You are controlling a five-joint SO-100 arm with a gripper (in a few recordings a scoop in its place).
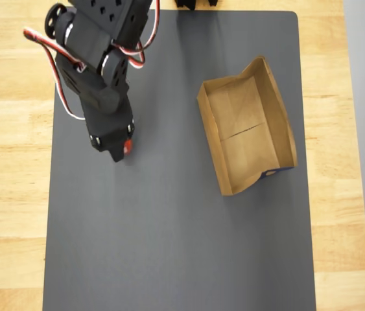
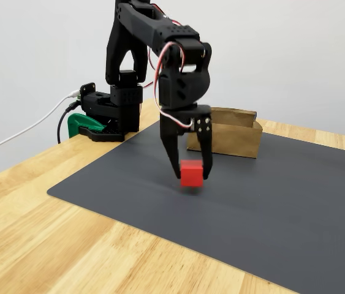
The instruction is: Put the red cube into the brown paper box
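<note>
Red and small, the red cube (image 2: 192, 173) sits pinched between the two fingers of the black claw (image 2: 190, 170), whose tips press on its left and right sides in the fixed view. The cube appears to hang just clear of the dark grey mat (image 2: 270, 208), with a faint shadow under it, though whether it touches the mat cannot be told for sure. In the overhead view only a sliver of the red cube (image 1: 128, 146) peeks out at the lower tip of the claw (image 1: 122, 150), over the upper left part of the mat (image 1: 169, 246).

The brown paper box (image 1: 247, 133) lies on the right half of the mat in the overhead view, well apart from the cube, set at a slight tilt with its long side running top to bottom. Its low walls are creased, a fold line crosses its floor, and a small blue mark shows at its lower right corner; no letters on it can be read. In the fixed view the brown paper box (image 2: 230, 138) stands behind the claw.

The black arm (image 2: 154, 55) reaches down from its base at the far left edge of the wooden desk (image 2: 49, 239), red and white wires looping along it. A green clamp (image 2: 80, 124) grips the desk edge beside the base. No brand or writing is legible anywhere.
</note>
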